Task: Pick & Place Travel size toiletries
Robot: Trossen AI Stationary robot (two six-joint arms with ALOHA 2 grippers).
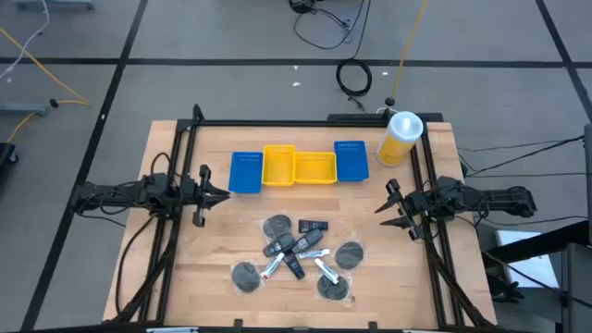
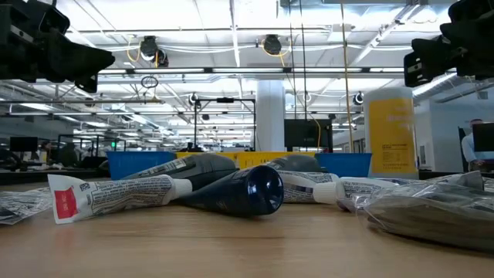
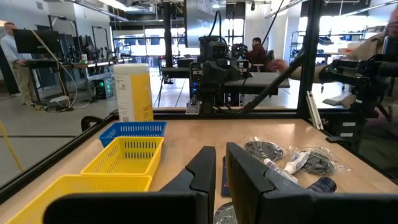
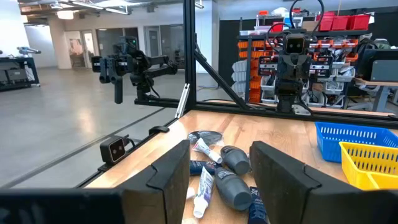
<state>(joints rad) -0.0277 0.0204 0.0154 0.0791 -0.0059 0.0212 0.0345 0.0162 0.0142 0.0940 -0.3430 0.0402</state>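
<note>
The travel size toiletries (image 1: 296, 254) lie in a loose heap on the table's near middle: grey discs in clear wrap (image 1: 277, 226), dark bottles (image 1: 294, 265), white tubes (image 1: 326, 270) and a black packet (image 1: 313, 225). In the low view a tube (image 2: 116, 194) and a dark bottle (image 2: 239, 189) lie on their sides. My left gripper (image 1: 222, 194) hovers at the table's left, open by a narrow gap (image 3: 221, 171). My right gripper (image 1: 387, 205) hovers at the right, part open (image 4: 221, 171). Both are apart from the heap.
A row of blue (image 1: 245, 172) and yellow trays (image 1: 296, 166) stands on the far half of the table. A tall yellow bottle with a white cap (image 1: 400, 137) stands at the far right. A dark frame (image 1: 305, 121) runs along the table's edges. People stand in the room beyond.
</note>
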